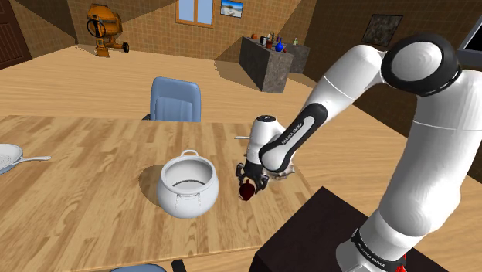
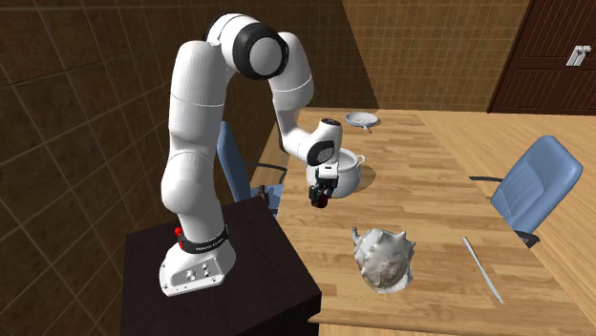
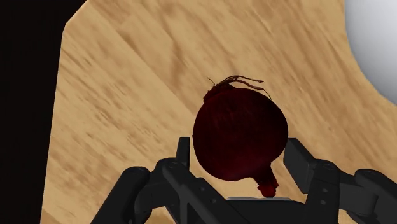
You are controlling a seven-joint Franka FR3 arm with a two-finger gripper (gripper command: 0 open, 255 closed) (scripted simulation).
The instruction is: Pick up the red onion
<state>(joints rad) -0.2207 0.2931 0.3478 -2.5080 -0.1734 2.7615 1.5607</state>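
A dark red onion [image 3: 238, 137] with a dry stalk sits between my gripper's [image 3: 240, 153] two black fingers, which are open around it. In the shoulder view the onion [image 1: 247, 191] sits under the gripper [image 1: 250, 184] just beside the white two-handled pot [image 1: 188, 185], near the wooden table's [image 1: 93, 201] edge by the stand. The second exterior view shows the gripper [image 2: 321, 194] pointing down with the onion [image 2: 320, 198] between its fingers, close over the table [image 2: 430, 210].
A pale spiky shell [image 2: 384, 258] lies on the table close to the stand [image 2: 220, 277]. A knife [image 2: 482, 269] lies further out. A white pan [image 1: 11, 157] sits at the table's far end. A blue chair [image 1: 176, 100] stands at the opposite side.
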